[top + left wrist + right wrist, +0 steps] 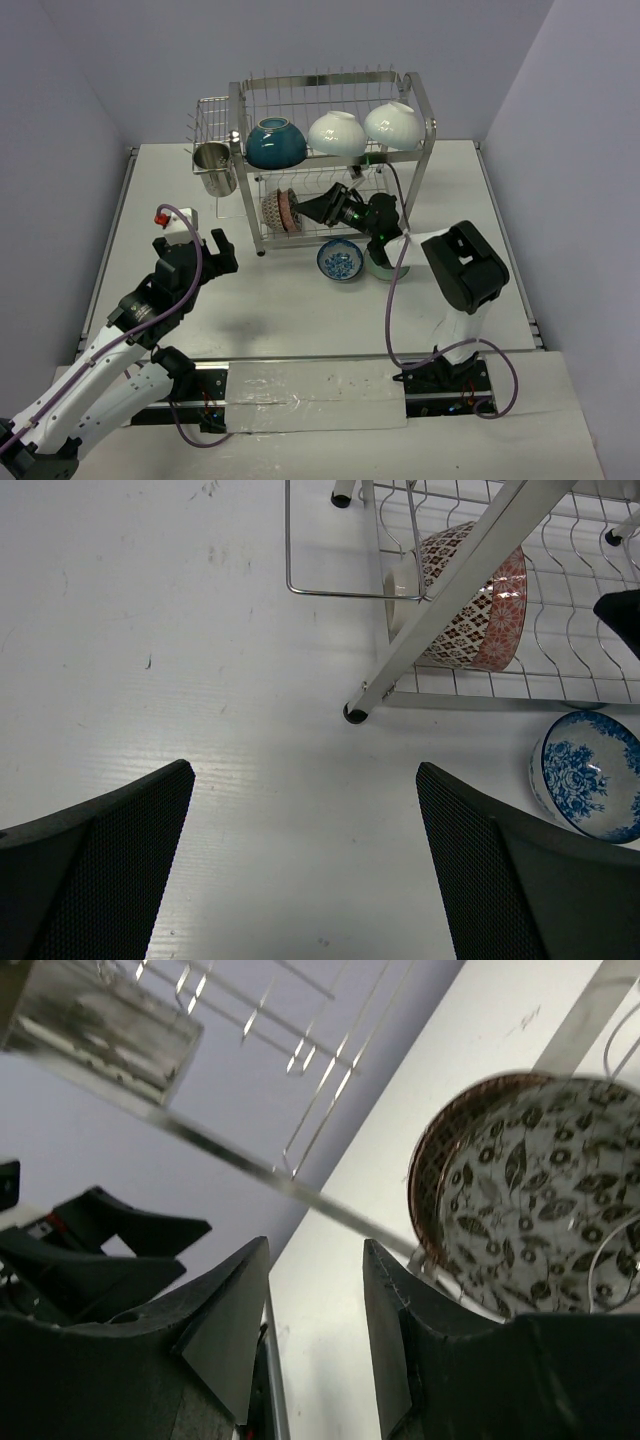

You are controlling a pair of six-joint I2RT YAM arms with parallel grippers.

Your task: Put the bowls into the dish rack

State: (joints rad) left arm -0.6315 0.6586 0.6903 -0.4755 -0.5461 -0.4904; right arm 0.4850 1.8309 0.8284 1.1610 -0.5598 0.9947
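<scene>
The white desk point(250, 310) carries the two-tier steel wire dish rack point(320, 78), placed upper centre of the overhead view.

The left gripper point(305, 880) sits lower left of the rack. It is released, jaws spread wide, with only bare desk between them. The right gripper point(315, 1310) reaches into the rack's lower tier. Its jaws are parted and hold nothing, and it is just beside the red patterned bowl point(281, 211).

Upper tier, left to right, all upside down:
- teal bowl point(276, 143)
- white bowl point(337, 133)
- second white bowl point(393, 125)

Lower tier, left end: the red patterned bowl stands on edge among the prongs. The right wrist view shows a dark leaf print inside it.

On the desk, just in front of the rack:
- blue-white bowl point(340, 261), upright
- pale green bowl point(378, 268), beside it to the right and mostly hidden under the right arm

A steel cup point(214, 168) is at the side basket point(210, 115), at the rack's left.
</scene>
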